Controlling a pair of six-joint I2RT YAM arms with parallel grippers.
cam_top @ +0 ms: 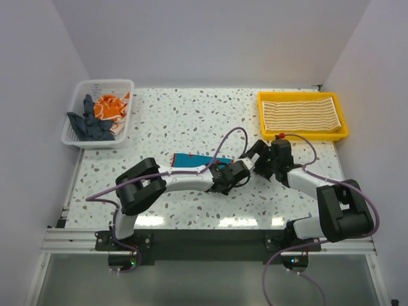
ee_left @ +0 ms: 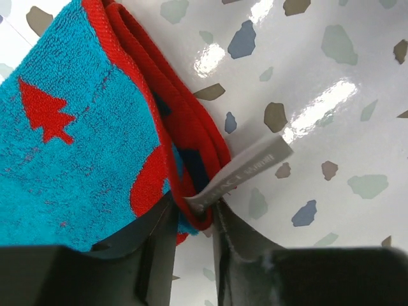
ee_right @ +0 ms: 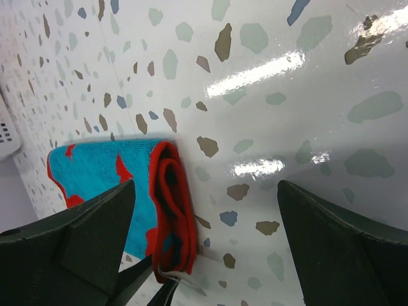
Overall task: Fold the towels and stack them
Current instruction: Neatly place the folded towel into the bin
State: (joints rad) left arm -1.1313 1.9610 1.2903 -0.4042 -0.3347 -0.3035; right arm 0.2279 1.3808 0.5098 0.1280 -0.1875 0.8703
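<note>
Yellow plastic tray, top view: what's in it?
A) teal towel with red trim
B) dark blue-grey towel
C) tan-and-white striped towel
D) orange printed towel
C: the tan-and-white striped towel lies flat in the yellow plastic tray; the teal towel with red trim is on the speckled table.

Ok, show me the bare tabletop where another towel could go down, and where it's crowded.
Free: the far stretch of table between the white basket and yellow tray; also the near-left patch below the basket. Crowded: centre-front, where the left arm and right arm meet at the teal towel.

Overhead plus wrist close-ups of towel (ee_left: 76, 159)
</note>
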